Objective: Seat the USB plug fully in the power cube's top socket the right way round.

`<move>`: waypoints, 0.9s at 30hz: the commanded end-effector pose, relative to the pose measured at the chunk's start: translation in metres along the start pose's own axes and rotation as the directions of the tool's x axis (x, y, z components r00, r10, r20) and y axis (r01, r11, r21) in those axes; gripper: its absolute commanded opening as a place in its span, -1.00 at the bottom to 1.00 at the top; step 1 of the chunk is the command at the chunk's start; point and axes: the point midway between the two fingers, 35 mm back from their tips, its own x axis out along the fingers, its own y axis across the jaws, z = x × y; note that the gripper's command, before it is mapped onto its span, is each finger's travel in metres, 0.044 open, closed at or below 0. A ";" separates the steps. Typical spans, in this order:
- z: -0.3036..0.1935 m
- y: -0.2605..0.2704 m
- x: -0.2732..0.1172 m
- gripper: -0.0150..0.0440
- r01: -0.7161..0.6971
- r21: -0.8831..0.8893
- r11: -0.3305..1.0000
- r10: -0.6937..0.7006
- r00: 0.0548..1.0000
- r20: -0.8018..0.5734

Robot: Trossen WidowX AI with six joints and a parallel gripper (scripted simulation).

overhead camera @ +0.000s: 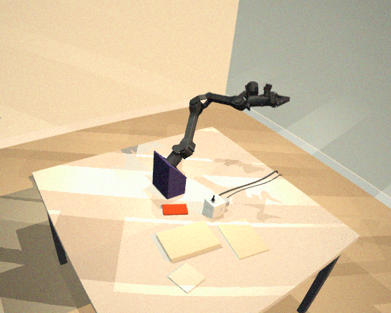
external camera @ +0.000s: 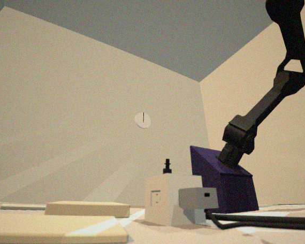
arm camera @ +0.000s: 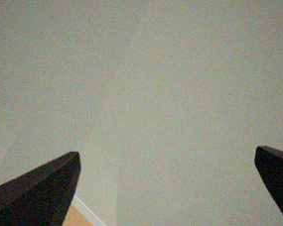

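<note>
The white power cube (overhead camera: 215, 208) (external camera: 157, 200) stands on the table (overhead camera: 90, 247). The small black USB plug (overhead camera: 213, 198) (external camera: 167, 167) stands upright on top of the cube, its body showing above the top face. How deep it sits and which way round it is cannot be made out. My gripper (overhead camera: 288, 99) (arm camera: 167, 157) is open and empty, high above the table and far from the cube, pointing roughly level toward the grey wall. In the wrist view only the wall and a strip of floor show between and beside the fingers.
A grey adapter (external camera: 198, 198) sits on the cube's side, with dark cables (overhead camera: 251, 183) (external camera: 262, 218) running off behind. A purple wedge (overhead camera: 169, 180) (external camera: 237, 190) carries the arm's base. A red slab (overhead camera: 175, 209), a thick pale block (overhead camera: 188, 240) and two thinner pale pieces (overhead camera: 243, 240) (overhead camera: 186, 277) lie near the cube.
</note>
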 end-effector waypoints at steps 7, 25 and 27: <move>-0.164 -0.090 -0.011 1.00 0.275 0.163 0.948 -0.156 0.844 -0.514; -0.383 -0.177 -0.235 1.00 0.993 -0.054 0.102 0.067 -0.061 -0.996; -0.393 -0.171 -0.271 1.00 0.979 -0.181 -0.092 0.179 -0.163 -0.970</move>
